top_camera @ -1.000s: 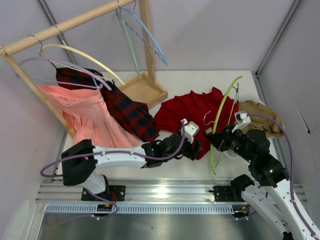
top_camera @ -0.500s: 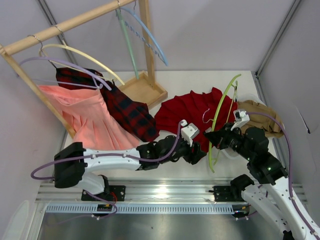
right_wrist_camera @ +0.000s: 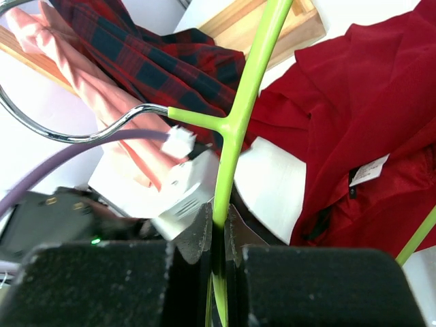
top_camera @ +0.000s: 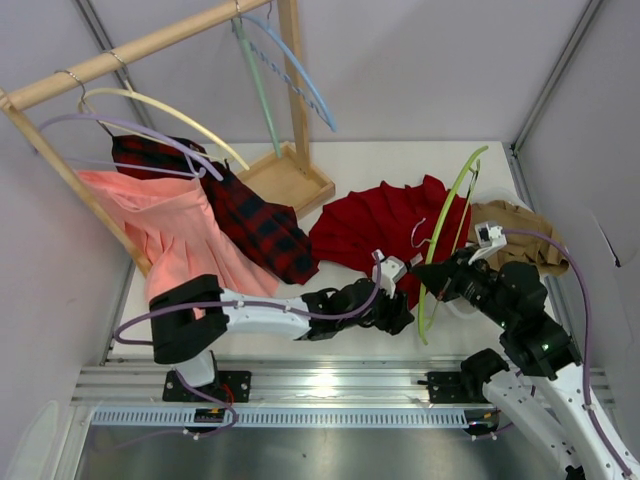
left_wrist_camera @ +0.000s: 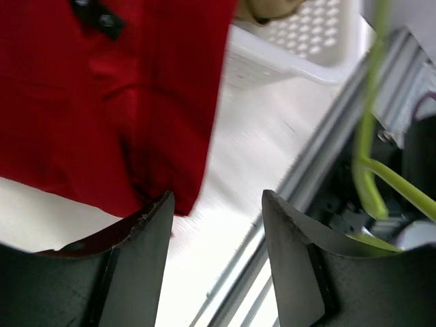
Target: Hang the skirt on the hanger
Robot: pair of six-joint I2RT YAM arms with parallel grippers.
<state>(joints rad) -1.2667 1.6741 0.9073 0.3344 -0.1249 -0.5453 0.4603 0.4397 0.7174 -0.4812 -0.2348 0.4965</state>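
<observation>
Two arms work at the skirt (top_camera: 385,225), which lies spread flat on the table (top_camera: 400,160). Left gripper (left_wrist_camera: 218,204) at the skirt's near waist end: jaws partly apart, bare table showing between them, cloth corner just at one finger's tip, nothing pinched. Right gripper (right_wrist_camera: 218,219) just right of the skirt, jaws closed tight on the hanger (right_wrist_camera: 248,75), under where the silver hook joins. Hanger tilted up, its lime arc crossing the skirt's right edge. White basket (top_camera: 515,245) with tan cloth further right of the skirt
</observation>
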